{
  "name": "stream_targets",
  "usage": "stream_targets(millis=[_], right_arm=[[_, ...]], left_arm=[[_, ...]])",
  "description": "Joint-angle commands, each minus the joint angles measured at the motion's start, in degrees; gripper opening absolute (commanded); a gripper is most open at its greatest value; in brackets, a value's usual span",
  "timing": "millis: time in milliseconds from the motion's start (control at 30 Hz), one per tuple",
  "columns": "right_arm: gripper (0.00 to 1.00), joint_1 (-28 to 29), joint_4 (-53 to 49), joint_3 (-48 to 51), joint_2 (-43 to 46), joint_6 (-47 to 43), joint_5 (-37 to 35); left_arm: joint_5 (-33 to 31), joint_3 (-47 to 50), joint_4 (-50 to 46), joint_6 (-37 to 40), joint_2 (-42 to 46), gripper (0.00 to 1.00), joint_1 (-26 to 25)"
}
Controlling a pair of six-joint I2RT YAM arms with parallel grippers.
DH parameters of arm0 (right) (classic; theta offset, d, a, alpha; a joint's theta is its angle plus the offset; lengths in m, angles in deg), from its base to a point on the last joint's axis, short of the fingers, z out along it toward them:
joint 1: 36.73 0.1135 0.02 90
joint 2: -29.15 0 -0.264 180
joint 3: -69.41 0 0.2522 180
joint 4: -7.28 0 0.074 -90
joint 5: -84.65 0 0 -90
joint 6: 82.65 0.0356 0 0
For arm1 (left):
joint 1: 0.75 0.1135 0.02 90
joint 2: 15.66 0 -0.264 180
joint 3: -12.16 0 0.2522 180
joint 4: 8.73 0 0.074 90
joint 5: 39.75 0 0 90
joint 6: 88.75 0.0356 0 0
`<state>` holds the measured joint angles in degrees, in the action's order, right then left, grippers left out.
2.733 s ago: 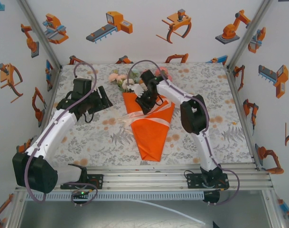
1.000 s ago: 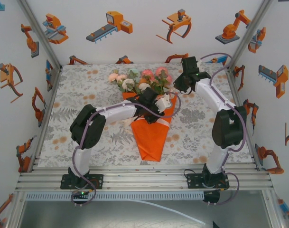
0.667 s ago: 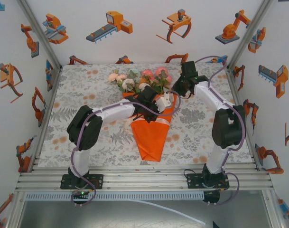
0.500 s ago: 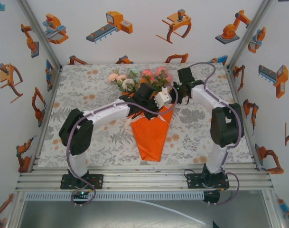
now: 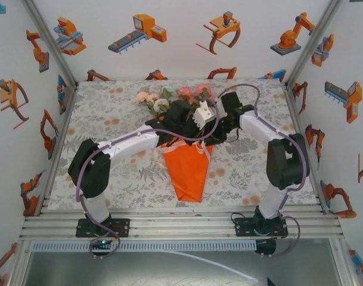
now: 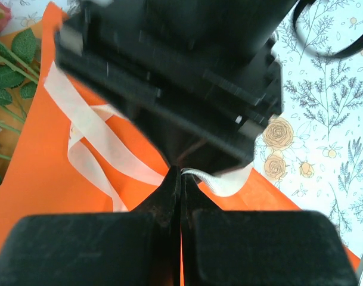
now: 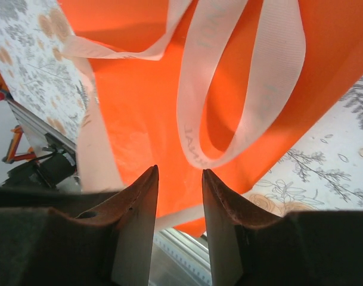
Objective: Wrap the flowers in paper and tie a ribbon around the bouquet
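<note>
The bouquet (image 5: 187,170) lies mid-table, an orange paper (image 7: 139,89) cone with its tip toward me. The flowers (image 5: 169,98) and green leaves (image 6: 8,65) fan out at its far end. A cream ribbon (image 7: 247,89) loops loosely over the cone, with more strands (image 6: 92,140) trailing across it. My left gripper (image 6: 181,173) is shut, pinching a ribbon end at its tips just above the paper. The black body of the right gripper hangs right in front of it. My right gripper (image 7: 180,171) is open just short of the ribbon loop, with nothing between its fingers.
Both wrists crowd together over the cone's wide end (image 5: 211,122), cables looping around them. The leaf-print tablecloth (image 5: 109,119) spreads to either side. The aluminium rail (image 5: 181,217) runs along the near edge, and printed walls close off the sides and back.
The left gripper moved right over the cone and shut on the ribbon. The right gripper rose a little and shifted right over the cone, its jaws still part open.
</note>
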<state>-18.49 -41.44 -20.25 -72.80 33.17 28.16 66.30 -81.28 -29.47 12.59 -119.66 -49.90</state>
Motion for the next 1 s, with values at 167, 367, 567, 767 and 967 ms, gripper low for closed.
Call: stream_targets(millis=[167, 367, 567, 767, 967], right_arm=[[0.33, -2.01, 5.68, 10.50, 14.19, 6.97, -3.22], [0.31, 5.85, 23.86, 27.10, 29.69, 13.28, -15.53], [0.31, 11.41, 36.44, 33.80, 28.88, 18.11, -31.81], [0.31, 14.90, 31.78, 29.23, 21.61, 38.28, -37.84], [0.50, 16.12, 25.94, 27.08, 17.64, 48.60, -42.75]], left_arm=[[-2.52, -3.69, 1.59, -6.59, -4.68, 0.00, 0.53], [-2.53, -7.08, 2.86, -15.28, -8.72, 0.00, 3.10], [0.56, -9.00, 2.90, -20.40, -12.15, 0.00, 5.15], [3.02, -9.34, 3.08, -21.35, -13.72, 0.00, 5.31], [4.02, -8.66, 4.13, -21.77, -13.76, 0.00, 5.37]])
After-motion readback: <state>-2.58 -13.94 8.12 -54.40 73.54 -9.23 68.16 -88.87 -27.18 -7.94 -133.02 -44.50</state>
